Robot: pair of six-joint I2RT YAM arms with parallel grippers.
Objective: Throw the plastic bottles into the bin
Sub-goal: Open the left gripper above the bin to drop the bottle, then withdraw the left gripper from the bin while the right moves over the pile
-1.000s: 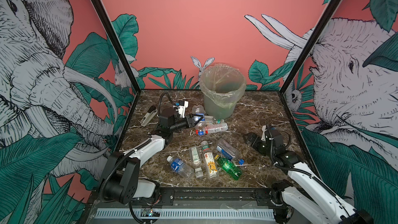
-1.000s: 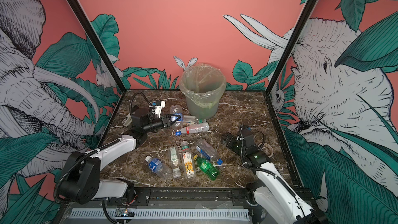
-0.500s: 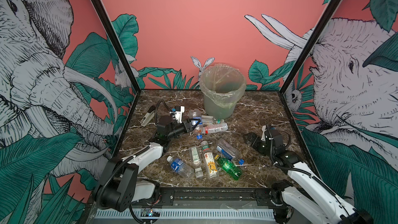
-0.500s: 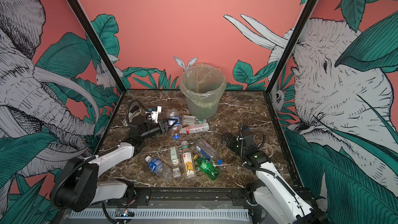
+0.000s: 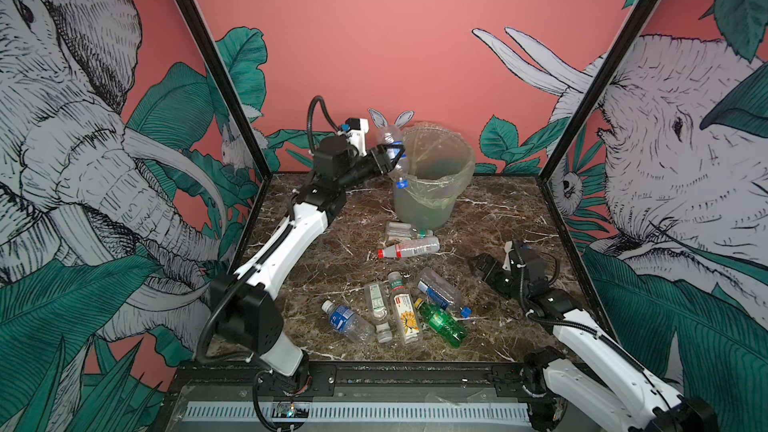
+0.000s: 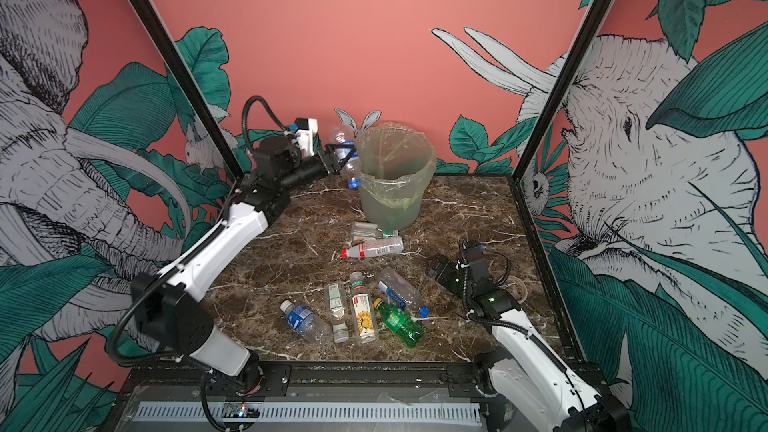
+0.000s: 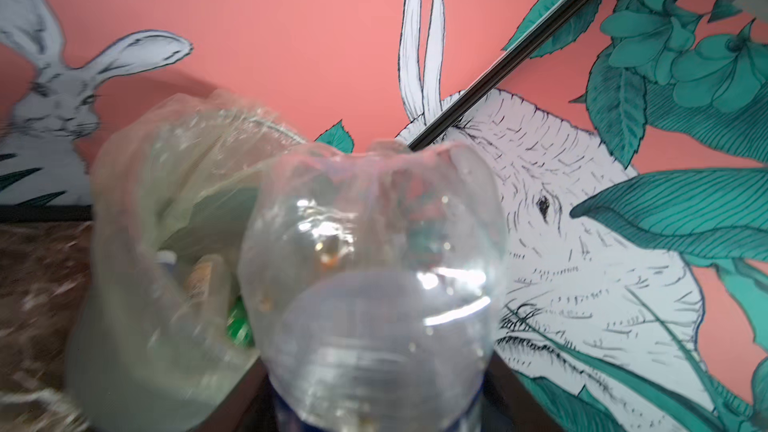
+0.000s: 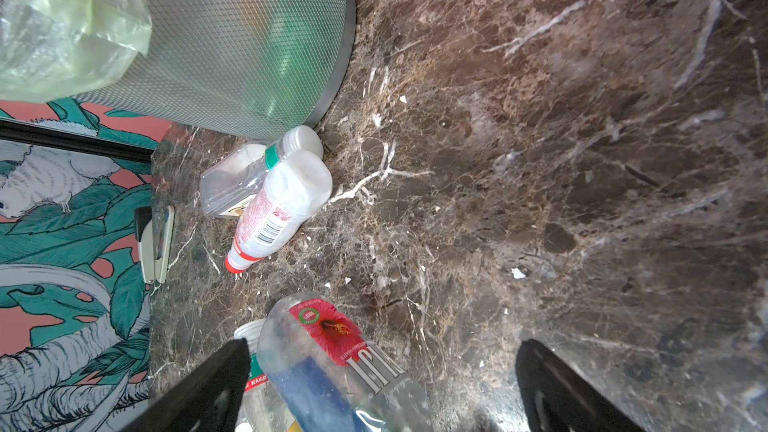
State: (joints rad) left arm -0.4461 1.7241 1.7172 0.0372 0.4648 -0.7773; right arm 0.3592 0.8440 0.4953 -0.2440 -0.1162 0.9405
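My left gripper (image 5: 391, 154) is raised at the left rim of the bin (image 5: 436, 201). A clear plastic bottle (image 5: 392, 141) with a blue cap stands between its fingers, base up. The bottle (image 7: 374, 276) fills the left wrist view, which does not show whether the fingers press it. Several more bottles lie on the table, among them a white red-capped one (image 5: 409, 248) and a green one (image 5: 441, 322). My right gripper (image 5: 482, 265) hangs open low at the right. A red-and-blue labelled bottle (image 8: 332, 359) lies below it, ungripped.
The bin (image 7: 137, 284) holds bottles inside its crinkly bag. A white-and-black stapler (image 8: 156, 243) lies near the left wall. Black frame posts and printed walls close the marble table (image 5: 498, 209) on three sides.
My left arm has swung up from the table near the bottles to the bin's rim, with the clear bottle between its fingers. The right arm has not moved.
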